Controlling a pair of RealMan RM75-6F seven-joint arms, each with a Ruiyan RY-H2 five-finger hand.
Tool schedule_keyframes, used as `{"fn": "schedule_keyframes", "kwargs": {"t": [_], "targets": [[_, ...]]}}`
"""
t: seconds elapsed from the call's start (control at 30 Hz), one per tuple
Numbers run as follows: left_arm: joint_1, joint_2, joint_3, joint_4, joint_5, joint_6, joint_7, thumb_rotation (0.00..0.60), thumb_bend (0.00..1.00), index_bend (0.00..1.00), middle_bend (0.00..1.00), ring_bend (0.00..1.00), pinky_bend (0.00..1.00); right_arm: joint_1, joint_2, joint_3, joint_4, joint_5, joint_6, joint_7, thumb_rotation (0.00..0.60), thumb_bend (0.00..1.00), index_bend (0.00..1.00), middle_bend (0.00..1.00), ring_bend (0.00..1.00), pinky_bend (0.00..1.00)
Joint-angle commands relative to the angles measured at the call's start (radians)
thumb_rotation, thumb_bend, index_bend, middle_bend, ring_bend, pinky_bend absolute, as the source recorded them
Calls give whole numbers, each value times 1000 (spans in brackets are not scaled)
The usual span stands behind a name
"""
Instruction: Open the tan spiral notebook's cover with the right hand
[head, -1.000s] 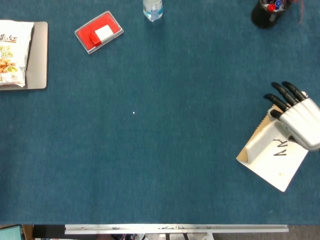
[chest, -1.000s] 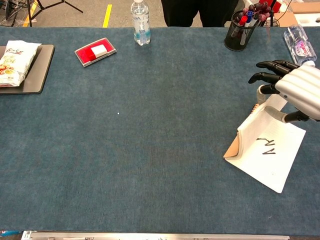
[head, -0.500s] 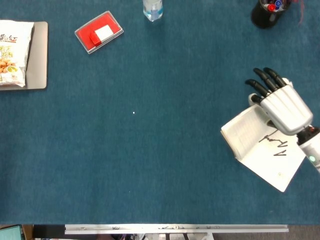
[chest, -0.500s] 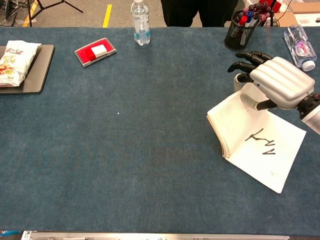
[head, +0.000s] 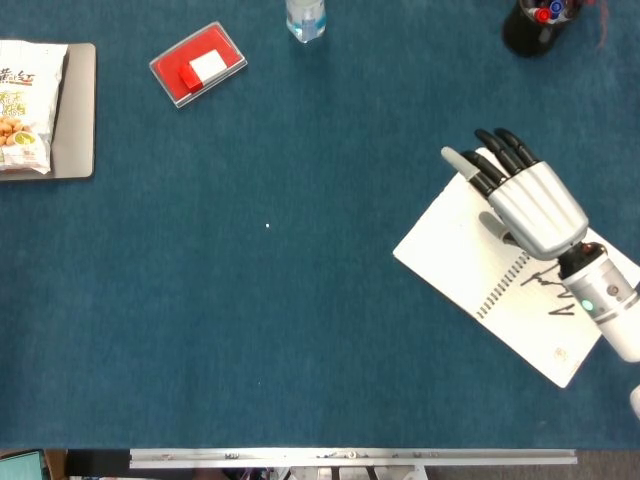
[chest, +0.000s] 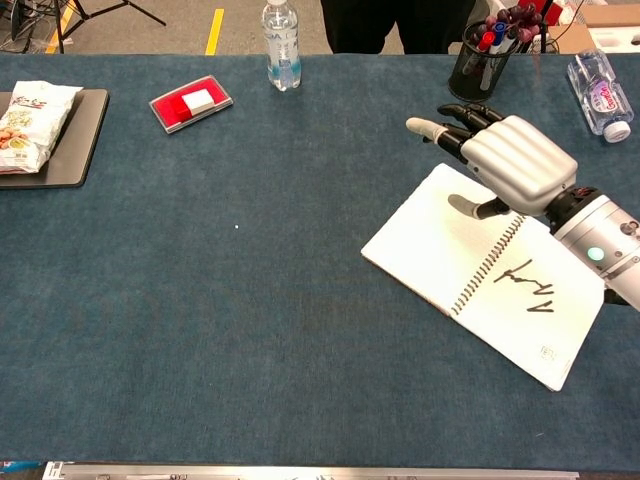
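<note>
At the right side of the blue table (head: 300, 330), the spiral notebook (head: 505, 265) now lies fully open — half a second ago its cover stood partway up, and a second ago it was already lifted well off the page. The cover rests flat to the left of the spiral, inner side up; the right page bears dark handwriting. The right hand (head: 525, 195) hovers above the upper edge, fingers extended and slightly apart, gripping nothing, having swept leftward with the cover.

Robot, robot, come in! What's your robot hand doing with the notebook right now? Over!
Right robot hand over the top edge of the notebook, fingers spread. Notebook lying open flat. Left robot hand out of sight. Nothing in the way.
</note>
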Motion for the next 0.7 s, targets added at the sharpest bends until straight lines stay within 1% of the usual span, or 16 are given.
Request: {"fn": "schedule_keyframes", "kwargs": {"t": [0.03,0.13,0.23,0.47,0.57,0.7], "targets": [[0,1,0,0,0,0,-2,600,84,563,398,279,447,3,-32,3,42,-17,41,23,600,206,0,253,72,122],[0,1,0,0,0,1,-3,600,84,563,398,279,447,-3,-28,-4,35,-31,73,49,600,199,0,254,72,122],[1,1,0,0,1,2,0,600,84,563,398,279,447,-17,12,-16,-18,-46,108,53,600,199,0,253,72,122],[-1,-4,2,0,4,0,13,600,84,563,398,279,447,-86,162,-48,-207,-60,188,-19,600,200,0,254,72,122],[-6,-7,1,0,5,-7,18,600,84,563,398,279,447,-129,234,-59,-296,-43,218,-71,600,200,0,253,72,122],[-18,-13,2,4,10,-24,20,600,84,563,398,279,447,-198,338,-68,-413,12,253,-148,600,200,11,253,72,122]]}}
